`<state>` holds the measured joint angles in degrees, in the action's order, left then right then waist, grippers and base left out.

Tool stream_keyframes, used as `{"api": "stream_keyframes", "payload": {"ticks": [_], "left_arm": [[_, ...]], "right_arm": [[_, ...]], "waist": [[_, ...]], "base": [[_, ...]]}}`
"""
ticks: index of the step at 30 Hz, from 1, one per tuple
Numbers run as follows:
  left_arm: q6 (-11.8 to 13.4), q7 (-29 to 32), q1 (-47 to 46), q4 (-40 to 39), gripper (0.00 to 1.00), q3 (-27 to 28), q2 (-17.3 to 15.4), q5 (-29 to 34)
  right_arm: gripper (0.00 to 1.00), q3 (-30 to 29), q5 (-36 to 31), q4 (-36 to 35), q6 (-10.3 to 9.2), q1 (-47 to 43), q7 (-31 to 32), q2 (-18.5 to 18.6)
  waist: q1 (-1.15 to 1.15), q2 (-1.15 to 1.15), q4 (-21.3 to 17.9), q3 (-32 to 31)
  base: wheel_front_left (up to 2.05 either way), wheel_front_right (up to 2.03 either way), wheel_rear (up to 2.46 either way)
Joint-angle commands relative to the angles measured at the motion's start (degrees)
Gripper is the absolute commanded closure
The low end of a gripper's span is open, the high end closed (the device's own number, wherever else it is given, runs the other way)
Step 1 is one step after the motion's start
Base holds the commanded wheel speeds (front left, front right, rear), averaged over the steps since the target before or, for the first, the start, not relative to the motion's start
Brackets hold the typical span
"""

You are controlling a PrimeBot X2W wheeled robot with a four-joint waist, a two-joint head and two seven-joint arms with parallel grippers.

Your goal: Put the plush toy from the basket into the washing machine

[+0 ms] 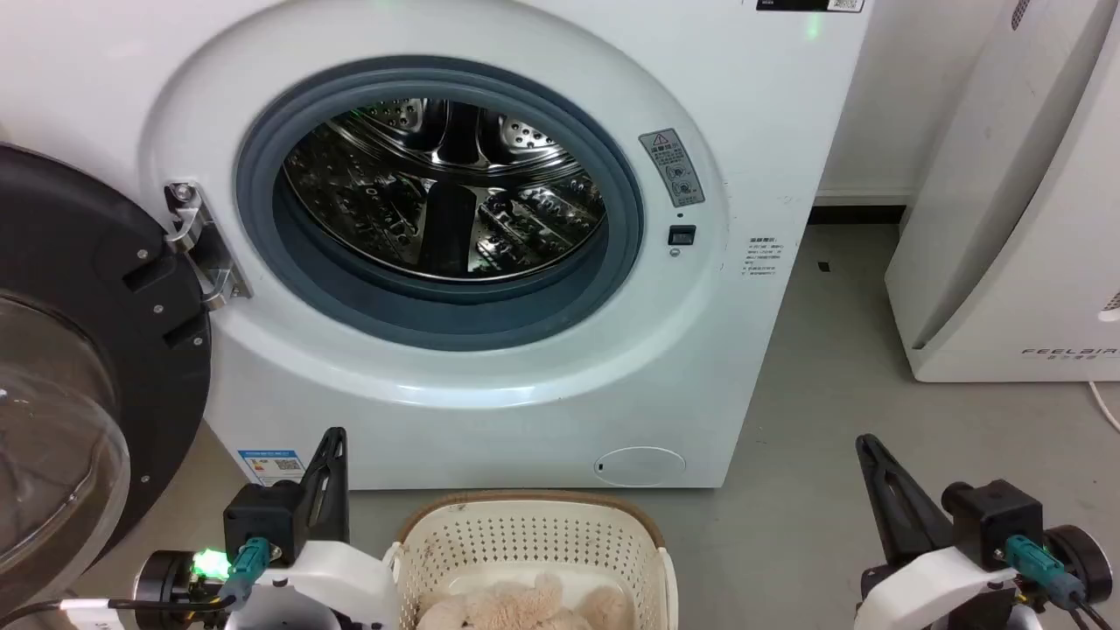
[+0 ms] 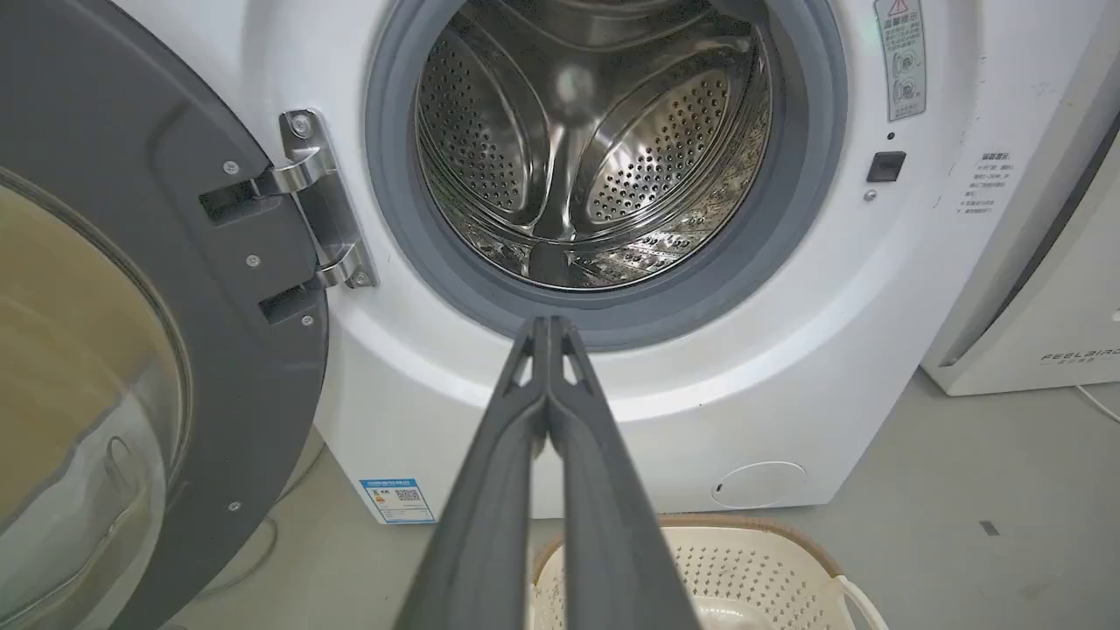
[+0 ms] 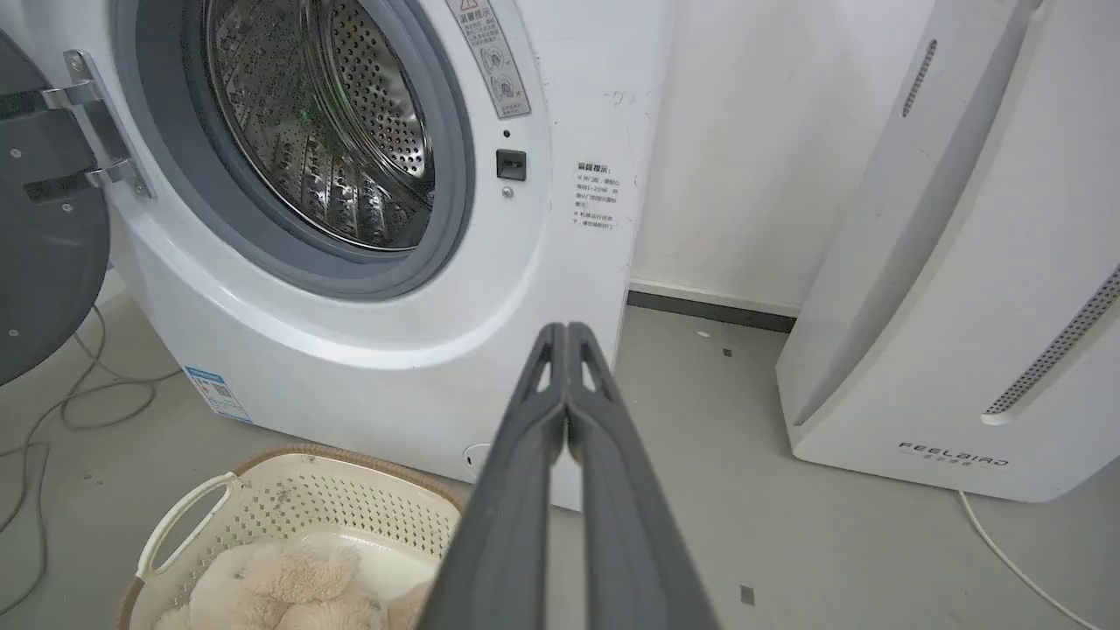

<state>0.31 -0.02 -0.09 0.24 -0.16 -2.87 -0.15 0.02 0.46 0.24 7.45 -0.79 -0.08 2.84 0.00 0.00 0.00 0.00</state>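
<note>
Head view: the washing machine (image 1: pixel 472 411) fills the upper frame, its door (image 1: pixel 96 262) swung wide open to the robot's left w/ the glass bowl facing out, so the grey rubber ring (image 1: pixel 258 210) & steel drum (image 1: pixel 446 201) are exposed. On the grey floor (image 1: pixel 814 411), just in front of the machine at bottom centre, sits the basket (image 1: pixel 525 534), btwn the two arms, its near part cut off by the frame edge. In it lies the plush toy (image 1: pixel 525 608); cream fur is only partly seen, can't tell which way it faces. At lower left the left gripper (image 1: pixel 334 437) points up just beside the basket's left side. At lower right the right gripper (image 1: pixel 866 442) also points up, well apart from the basket. Neither touches toy or basket. Left wrist view: jaws pressed together at the tips, empty, aimed at the ring's lower edge. Right wrist view: same, jaws closed on each other, empty, pointing twd the machine's right front corner; the toy shows in the basket at lower left. The white FEELAIR appliance (image 1: pixel 1006 245) stands right of the machine w/ a strip of floor btwn them & a white cable (image 1: pixel 1104 407) by its base. Right wrist view also has loose grey cables (image 3: pixel 79 411) on the floor below the door.
</note>
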Motion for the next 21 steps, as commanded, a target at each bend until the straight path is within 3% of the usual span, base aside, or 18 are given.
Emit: {"api": "stream_keyframes", "payload": {"ticks": [1, 18, 19, 21], "left_arm": [[-0.31, 0.02, 0.09, -0.24, 1.0, 0.16, 0.0, 0.15], [-0.31, 0.02, 0.09, -0.24, 1.0, 0.16, 0.0, 0.15], [0.0, -0.01, 0.0, 0.0, 0.0, 0.0, 0.0, 0.0], [0.04, -0.01, 0.0, 0.04, 0.0, -0.07, 0.0, -0.02]], "right_arm": [[1.0, -0.02, -0.46, -0.24, 0.03, 0.79, 0.08, 0.04], [1.0, -0.02, -0.46, -0.24, 0.03, 0.79, 0.08, 0.04], [0.0, 0.0, 0.0, 0.0, 0.0, 0.0, -0.01, 0.0], [0.0, 0.0, 0.03, 0.02, 0.0, -0.02, -0.01, 0.0]], "waist": [[0.0, 0.0, 0.0, 0.0], [0.0, 0.0, 0.0, 0.0], [0.0, 0.0, 0.0, 0.0], [0.0, 0.0, 0.0, 0.0]], "base": [[0.0, 0.0, 0.0], [0.0, 0.0, 0.0], [0.0, 0.0, 0.0], [0.0, 0.0, 0.0]]}}
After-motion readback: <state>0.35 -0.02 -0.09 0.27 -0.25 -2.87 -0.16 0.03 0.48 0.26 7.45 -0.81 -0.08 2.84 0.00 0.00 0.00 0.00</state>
